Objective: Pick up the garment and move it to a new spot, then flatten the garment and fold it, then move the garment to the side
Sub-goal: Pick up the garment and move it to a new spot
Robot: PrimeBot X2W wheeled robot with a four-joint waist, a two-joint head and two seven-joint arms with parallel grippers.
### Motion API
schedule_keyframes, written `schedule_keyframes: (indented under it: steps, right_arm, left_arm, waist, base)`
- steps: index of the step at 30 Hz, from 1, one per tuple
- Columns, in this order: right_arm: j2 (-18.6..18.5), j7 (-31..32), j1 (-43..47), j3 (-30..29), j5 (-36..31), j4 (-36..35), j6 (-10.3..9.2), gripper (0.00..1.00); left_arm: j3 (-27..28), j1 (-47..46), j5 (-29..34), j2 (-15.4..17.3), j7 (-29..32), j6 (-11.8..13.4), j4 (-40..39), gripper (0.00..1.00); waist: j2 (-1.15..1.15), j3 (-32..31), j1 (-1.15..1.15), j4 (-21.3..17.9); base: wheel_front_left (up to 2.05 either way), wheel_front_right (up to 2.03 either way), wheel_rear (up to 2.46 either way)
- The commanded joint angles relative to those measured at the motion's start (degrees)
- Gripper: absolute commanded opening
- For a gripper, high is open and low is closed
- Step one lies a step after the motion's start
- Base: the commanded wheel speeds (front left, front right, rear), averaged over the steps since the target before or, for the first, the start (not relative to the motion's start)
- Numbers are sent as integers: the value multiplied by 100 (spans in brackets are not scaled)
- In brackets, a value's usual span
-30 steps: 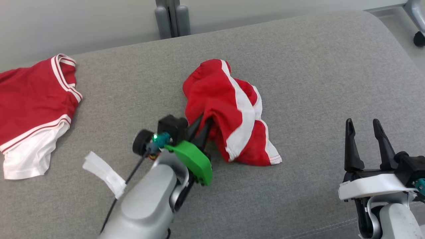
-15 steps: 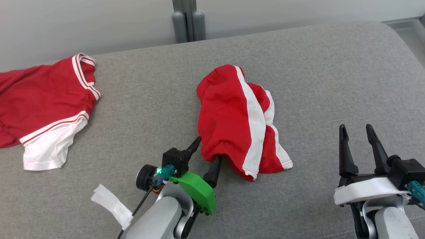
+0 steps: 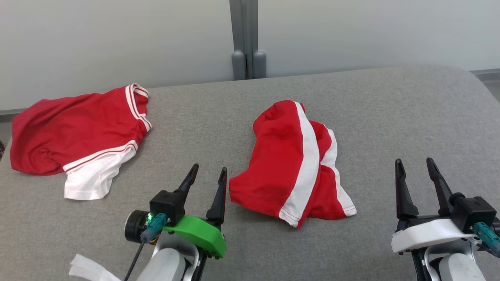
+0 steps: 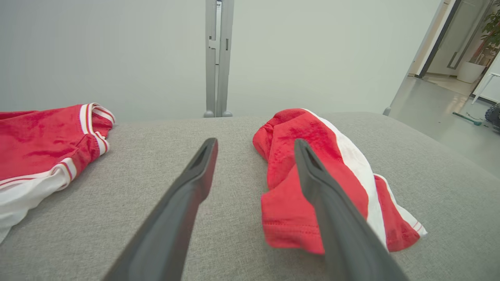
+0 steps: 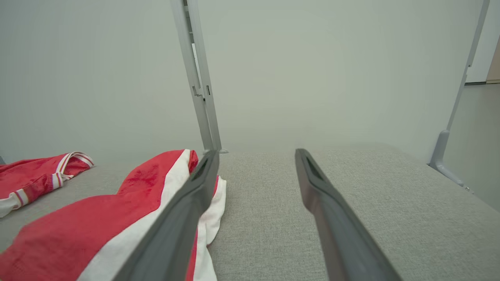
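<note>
Garment (image 3: 289, 156), red with broad white stripes, lies crumpled near the middle of the head view, on the grey cushion (image 3: 390, 117). No gripper has hold of it.

At the lower middle-left of that view is the left gripper (image 3: 209, 169). Its two dark fingers are spread wide and there is nothing between them. The tip of one finger stands just beside the lower left edge of the garment; whether it touches the cloth I cannot tell. In the left wrist view this finger passes in front of the garment's hem, and the other finger is over bare cushion.

At the lower right of the head view is the right gripper (image 3: 414, 160), also wide open and empty, well apart from the garment. In the right wrist view the garment fills the lower left, partly behind one finger.

A second red garment (image 3: 78, 132) with white trim lies at the left of the head view, well apart from the first. A grey post (image 3: 245, 39) stands at the top centre, behind the cushion. A white strip (image 3: 88, 269) shows at the bottom left edge.
</note>
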Motion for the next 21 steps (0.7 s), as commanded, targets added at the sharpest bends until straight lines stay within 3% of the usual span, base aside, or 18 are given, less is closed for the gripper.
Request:
schedule_keyframes:
  steps: [1,12,21]
  right_arm:
    - [-15,-20,71,-3,-38,-5,0,100]
    - [-15,-20,295,78,92,64,0,100]
    - [-15,-20,427,157,204,141,0,100]
  left_arm:
    - [122,169,86,16,-17,20,-71,100]
    - [1015,951,467,-77,-13,79,-588,100]
    - [1392,1302,695,-101,-13,31,-673,100]
  waist:
    - [0,-164,0,146]
    - [0,-266,0,187]
    - [0,-224,0,164]
  base:
    - [0,0,0]
    - [0,0,0]
    - [0,0,0]
